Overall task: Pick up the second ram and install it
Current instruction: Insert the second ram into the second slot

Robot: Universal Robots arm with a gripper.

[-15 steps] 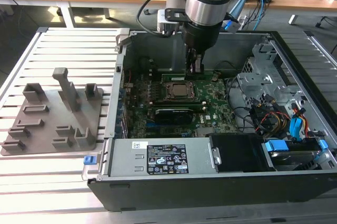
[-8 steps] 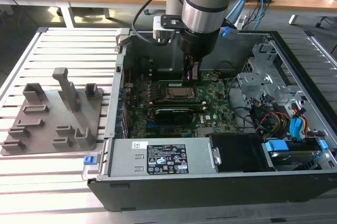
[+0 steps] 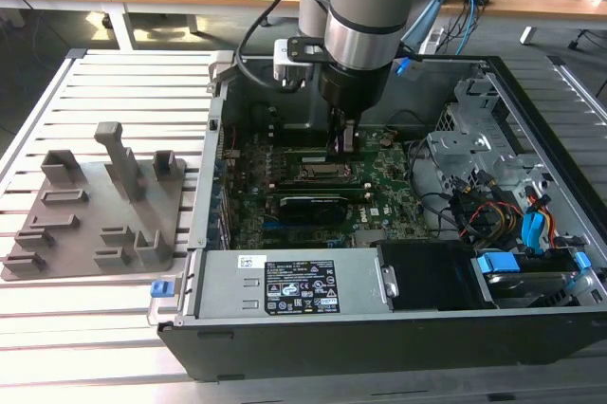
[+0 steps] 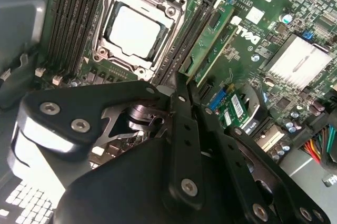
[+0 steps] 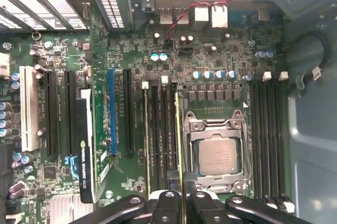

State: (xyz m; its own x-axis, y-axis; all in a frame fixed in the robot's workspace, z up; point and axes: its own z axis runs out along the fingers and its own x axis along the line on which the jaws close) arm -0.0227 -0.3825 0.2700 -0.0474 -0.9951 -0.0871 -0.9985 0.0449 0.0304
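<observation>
In the first wrist view the second ram [image 5: 177, 129] shows edge-on as a thin green strip. It is held upright above the board, right beside the CPU socket [image 5: 216, 155]. My gripper [image 5: 182, 205] is shut on its near end, one black finger on each side. In the exterior view the gripper [image 3: 342, 143] reaches down inside the open computer case, just above the motherboard [image 3: 389, 186]. In the second wrist view the fingers meet [image 4: 181, 84] beside the socket [image 4: 134, 29]. Another green ram stick [image 4: 210, 40] stands a few slots further from the socket.
A graphics card [image 5: 87, 145] stands in an expansion slot beyond the memory slots. The case holds a power supply [image 3: 294, 285] in front and bundled cables [image 3: 484, 205] with drive bays on the exterior view's right. A grey tray with upright posts [image 3: 95, 214] lies outside the case on the left.
</observation>
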